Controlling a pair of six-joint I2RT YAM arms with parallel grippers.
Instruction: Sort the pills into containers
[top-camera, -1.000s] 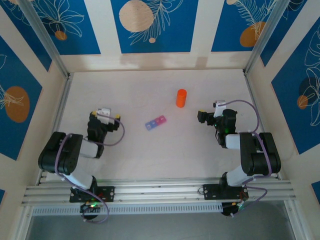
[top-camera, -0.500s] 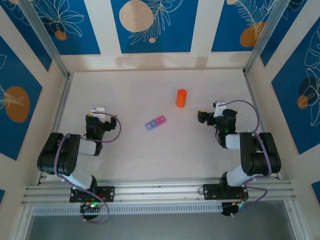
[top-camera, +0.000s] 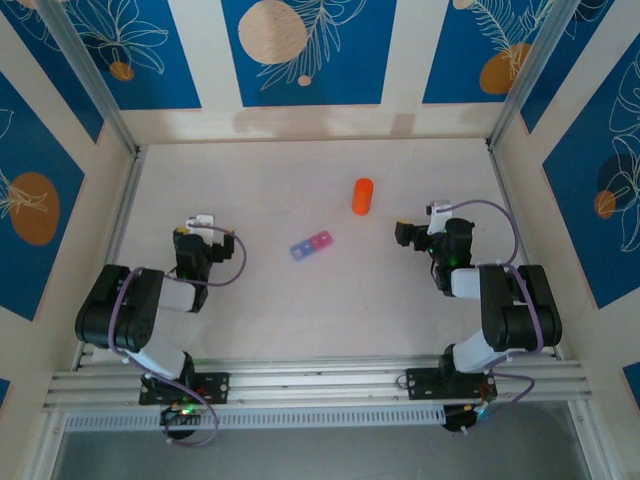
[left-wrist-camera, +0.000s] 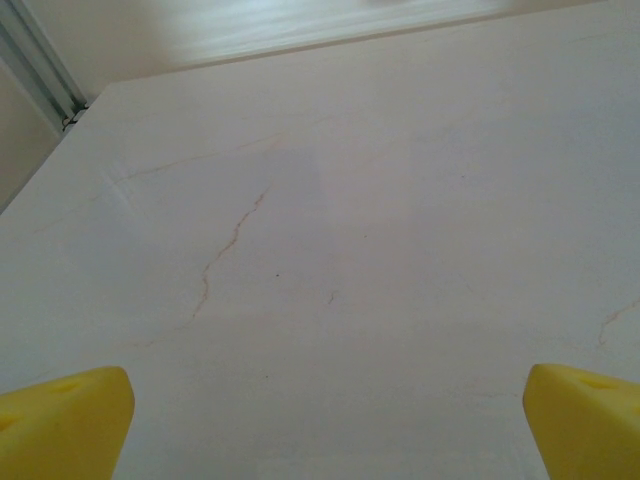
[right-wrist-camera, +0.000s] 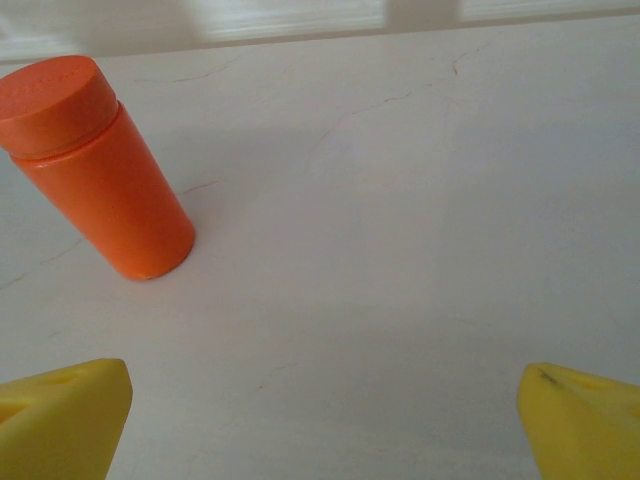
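The containers (top-camera: 312, 244), a short strip of joined blue, purple and pink boxes, lie in the middle of the table between the two arms. The pills are out of view. My left gripper (top-camera: 203, 236) rests well left of the strip. Its yellow fingertips (left-wrist-camera: 62, 422) stand wide apart, so the left gripper (left-wrist-camera: 325, 430) is open over bare table. My right gripper (top-camera: 410, 235) sits to the right of the strip. In the right wrist view the right gripper (right-wrist-camera: 325, 425) is open and holds nothing.
An orange cylindrical bottle (top-camera: 362, 195) with its lid on stands upright behind the strip; in the right wrist view the bottle (right-wrist-camera: 95, 170) is ahead and to the left. A metal rail (top-camera: 118, 225) and walls border the white table (top-camera: 300, 310).
The left gripper's head has turned and shifted slightly left and away from the arm bases. The right arm, strip and bottle have not moved.
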